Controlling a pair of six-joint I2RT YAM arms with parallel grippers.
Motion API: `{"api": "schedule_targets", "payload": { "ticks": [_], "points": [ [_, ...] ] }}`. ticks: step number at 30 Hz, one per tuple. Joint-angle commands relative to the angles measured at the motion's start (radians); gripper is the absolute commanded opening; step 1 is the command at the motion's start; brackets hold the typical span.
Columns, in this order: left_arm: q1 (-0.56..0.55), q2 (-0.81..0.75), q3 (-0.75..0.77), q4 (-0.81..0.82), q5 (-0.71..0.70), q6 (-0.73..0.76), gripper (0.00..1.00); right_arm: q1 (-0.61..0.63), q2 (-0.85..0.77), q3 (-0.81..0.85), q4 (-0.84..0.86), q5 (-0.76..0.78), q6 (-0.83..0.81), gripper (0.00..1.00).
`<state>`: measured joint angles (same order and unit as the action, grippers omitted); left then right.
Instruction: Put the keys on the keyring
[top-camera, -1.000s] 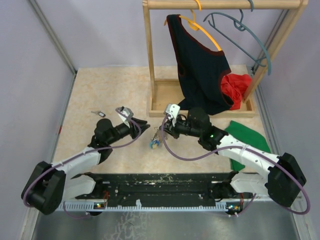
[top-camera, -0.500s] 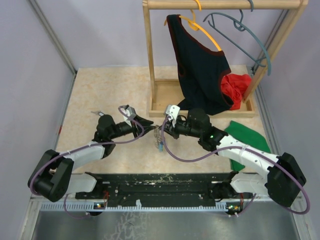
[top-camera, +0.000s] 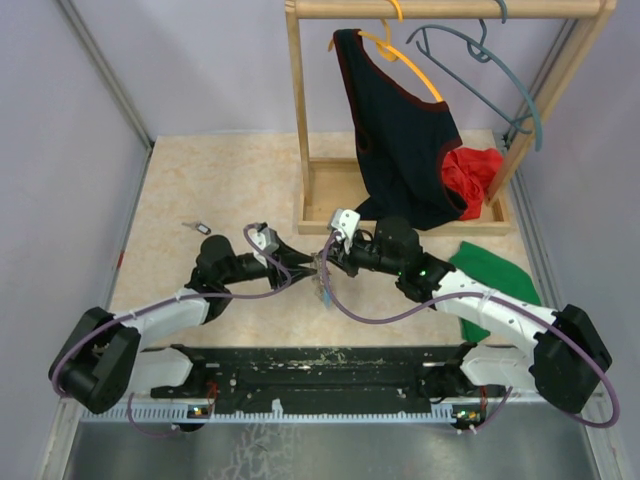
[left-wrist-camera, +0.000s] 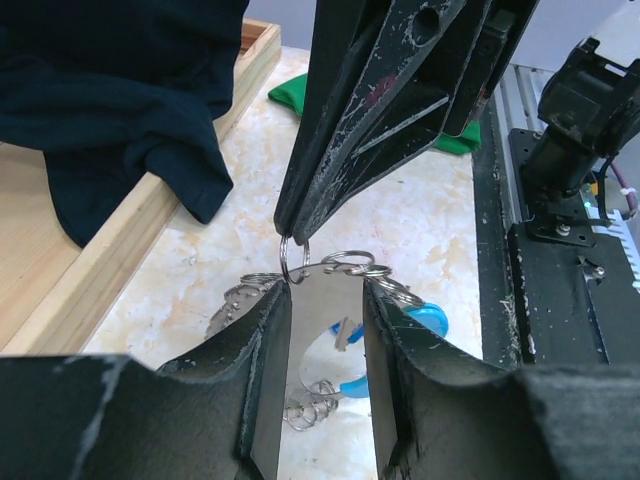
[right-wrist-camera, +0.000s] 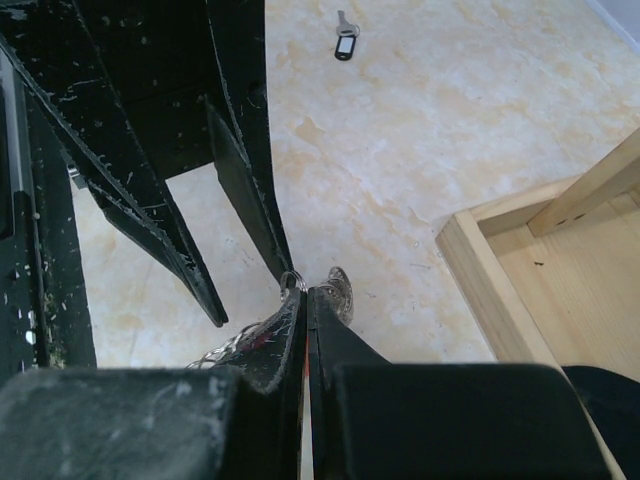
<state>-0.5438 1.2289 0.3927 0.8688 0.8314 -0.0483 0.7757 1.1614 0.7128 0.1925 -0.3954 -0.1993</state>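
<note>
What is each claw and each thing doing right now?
right claw: shut, pinching the keyring.
left claw: open, fingertips close by the keyring.
keyring: dangling from the right claw.
black key: lying loose on the table, off the keyring.
black top: hanging from the wooden rack.

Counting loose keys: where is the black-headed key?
Top view: the black-headed key lies alone on the table, left side, just beyond the left arm.

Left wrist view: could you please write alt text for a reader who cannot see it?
The right gripper, from above, is shut on a small metal ring close to the open left gripper. Behind it are more rings and blue pieces, a marbled table and a dark garment.
</note>
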Motion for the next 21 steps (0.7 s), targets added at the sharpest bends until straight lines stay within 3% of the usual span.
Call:
{"api": "schedule_targets", "payload": {
  "ticks": [1, 13, 21],
  "points": [
    [-0.005, -0.042, -0.022, -0.033, -0.015, 0.037, 0.41, 0.000, -0.001, 0.019, 0.064, -0.004, -0.013, 0.00],
    [-0.006, -0.027, -0.008, 0.011, -0.082, 0.047, 0.39, -0.001, -0.011, 0.005, 0.050, -0.069, -0.058, 0.00],
    [-0.005, -0.025, 0.018, -0.014, 0.025, 0.128, 0.39, -0.001, -0.009, 0.006, 0.051, -0.094, -0.073, 0.00]
  ]
}}
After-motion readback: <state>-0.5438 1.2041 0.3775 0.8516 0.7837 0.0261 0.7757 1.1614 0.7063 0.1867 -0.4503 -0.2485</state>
